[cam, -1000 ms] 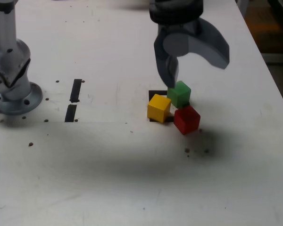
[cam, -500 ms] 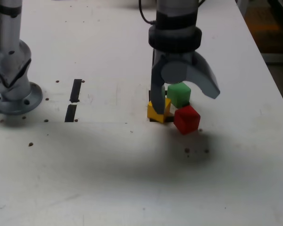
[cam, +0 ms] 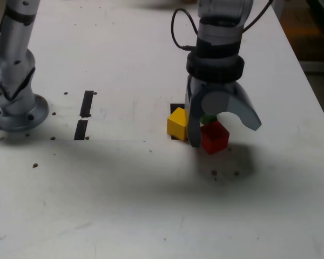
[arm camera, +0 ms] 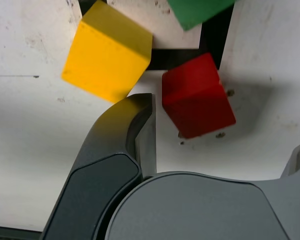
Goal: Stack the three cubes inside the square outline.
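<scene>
With my Z1 arm hanging over the white table (cam: pixel 124 205), the gripper (cam: pixel 224 132) stands spread wide around the red cube (cam: pixel 214 136), jaws released & gripping nothing. In the exterior view 1 finger (cam: pixel 194 127) drops btwn the yellow cube (cam: pixel 177 123) and the red one, while the other curves out past the red cube toward the exterior view's right, well clear of it. The wrist view shows that near finger (arm camera: pixel 140 120) just beside the red cube (arm camera: pixel 197 97), its tip close to the yellow cube (arm camera: pixel 107 52); I can't tell whether it touches either.

All 3 cubes sit single-level on the table, none stacked. The yellow cube rests turned at an angle over 1 edge of the square outline (arm camera: pixel 215 40), partly on the black tape, partly off. The red cube lies just outside a corner of the outline, touching or nearly touching the tape. The green cube (arm camera: pixel 200 11) sits on the outline's far side, overlapping the white centre; from the exterior cam only a sliver of it (cam: pixel 208 118) shows behind the gripper, just above the red cube.

At the exterior view's left, 2 short black tape strips (cam: pixel 84 113) lie end to end, well apart from the cubes, near the arm's round base (cam: pixel 13 113). A black cable (cam: pixel 179 32) loops beside the wrist.
</scene>
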You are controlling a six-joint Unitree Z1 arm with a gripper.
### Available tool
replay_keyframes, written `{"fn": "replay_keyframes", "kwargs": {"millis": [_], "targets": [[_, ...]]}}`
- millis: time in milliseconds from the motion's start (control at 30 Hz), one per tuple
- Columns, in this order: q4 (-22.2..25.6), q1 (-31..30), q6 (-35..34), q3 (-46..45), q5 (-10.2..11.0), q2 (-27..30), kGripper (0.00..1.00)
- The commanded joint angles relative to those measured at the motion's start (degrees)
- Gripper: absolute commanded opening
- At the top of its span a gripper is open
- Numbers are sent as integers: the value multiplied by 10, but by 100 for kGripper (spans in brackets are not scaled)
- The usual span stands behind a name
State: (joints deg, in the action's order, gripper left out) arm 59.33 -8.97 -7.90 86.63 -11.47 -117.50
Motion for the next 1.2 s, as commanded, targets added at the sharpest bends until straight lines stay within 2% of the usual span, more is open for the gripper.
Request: {"fn": "replay_keyframes", "kwargs": {"millis": [0,200,333,467,833,967,1167], "targets": [[-2,5,1,4,-1,-7,99],[-3,16,7,13,0,-29,98],[-2,19,8,19,-1,-39,93],[-1,21,7,18,-1,-45,78],[-9,21,0,8,0,-52,24],[-7,19,0,6,4,-53,16],[5,3,-6,5,22,-37,15]]}}
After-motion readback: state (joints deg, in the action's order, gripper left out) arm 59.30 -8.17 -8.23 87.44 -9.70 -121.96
